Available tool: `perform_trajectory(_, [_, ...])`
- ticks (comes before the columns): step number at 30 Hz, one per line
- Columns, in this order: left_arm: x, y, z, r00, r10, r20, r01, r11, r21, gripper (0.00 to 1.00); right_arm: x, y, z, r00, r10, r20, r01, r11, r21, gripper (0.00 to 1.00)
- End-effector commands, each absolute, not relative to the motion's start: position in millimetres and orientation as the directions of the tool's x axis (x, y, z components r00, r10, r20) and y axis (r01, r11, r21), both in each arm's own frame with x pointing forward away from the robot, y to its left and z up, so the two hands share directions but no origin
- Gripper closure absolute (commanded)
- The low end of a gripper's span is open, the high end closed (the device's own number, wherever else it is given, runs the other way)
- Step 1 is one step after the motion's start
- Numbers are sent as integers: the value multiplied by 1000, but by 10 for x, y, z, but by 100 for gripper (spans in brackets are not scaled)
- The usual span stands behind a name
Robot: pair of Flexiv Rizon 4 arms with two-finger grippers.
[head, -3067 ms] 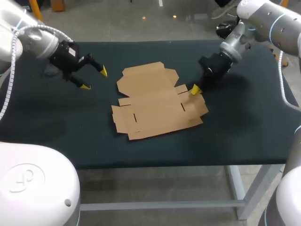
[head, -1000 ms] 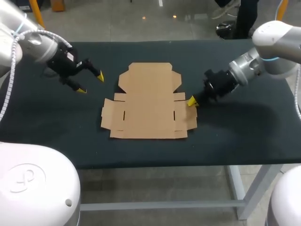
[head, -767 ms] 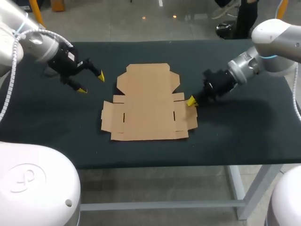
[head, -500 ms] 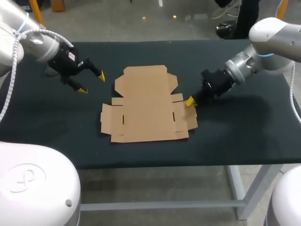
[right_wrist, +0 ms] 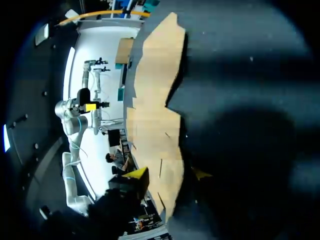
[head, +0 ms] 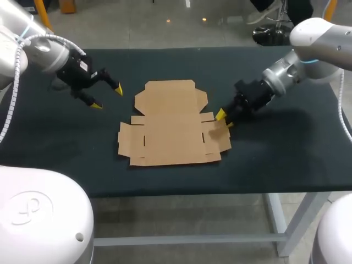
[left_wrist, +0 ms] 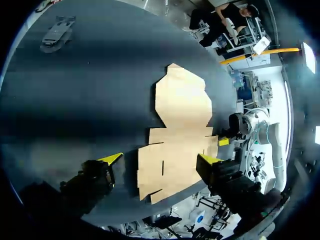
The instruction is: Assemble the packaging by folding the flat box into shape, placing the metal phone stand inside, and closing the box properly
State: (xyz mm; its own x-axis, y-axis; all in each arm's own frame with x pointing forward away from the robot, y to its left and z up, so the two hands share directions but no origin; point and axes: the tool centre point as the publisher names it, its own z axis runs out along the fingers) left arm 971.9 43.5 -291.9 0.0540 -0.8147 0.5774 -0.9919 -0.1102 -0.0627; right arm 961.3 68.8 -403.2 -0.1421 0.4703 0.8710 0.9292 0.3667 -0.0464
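Note:
A flat brown cardboard box [head: 170,124] lies unfolded in the middle of the dark table. My right gripper [head: 224,119] sits at the box's right side flap, open, with one yellow tip above the flap's edge and one below it. In the right wrist view the cardboard [right_wrist: 155,100] edge runs between the spread fingers of that gripper [right_wrist: 168,174]. My left gripper [head: 107,96] hangs open, left of the box and off it. From the left wrist, the left gripper [left_wrist: 160,160] frames the box [left_wrist: 182,100]. The grey metal phone stand [left_wrist: 56,33] lies far off at the table's back left.
In the head view the phone stand [head: 55,83] is mostly hidden behind my left arm. The table's front edge [head: 181,192] runs close below the box. Dark tabletop [head: 286,143] spreads to the right of the box.
My right gripper, shut on the right flap a second ago, has spread its fingers and let go. The box has shifted slightly toward the front and turned a little. My left arm kept still.

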Motion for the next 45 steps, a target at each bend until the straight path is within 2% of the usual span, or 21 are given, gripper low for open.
perform_trajectory(1, [9747,428,-2916,53,-817,574,-993,-106,-59,0,9599,562,-3914,-152,483,862,935,353,-32,46])
perform_trajectory(13, [9710,443,-2913,45,-812,582,-989,-117,-86,0,9745,133,-3540,-225,601,767,959,276,65,55])
perform_trajectory(20, [9682,436,-2950,46,-825,564,-989,-116,-88,0,9880,-60,-3328,-235,647,725,971,194,141,67])
perform_trajectory(28, [9641,467,-2987,30,-837,546,-989,-104,-105,0,9962,-116,-3149,-240,697,675,968,118,222,91])
perform_trajectory(30, [9632,485,-2992,25,-832,554,-988,-107,-115,93,9978,-114,-3127,-242,701,671,965,104,239,100])
perform_trajectory(31, [9625,492,-3001,21,-834,552,-986,-107,-124,100,9985,-111,-3121,-242,705,667,964,98,246,100])
perform_trajectory(45, [9619,532,-3126,-24,-827,561,-971,-115,-211,100,10206,-53,-3212,-178,722,668,958,-29,286,100])
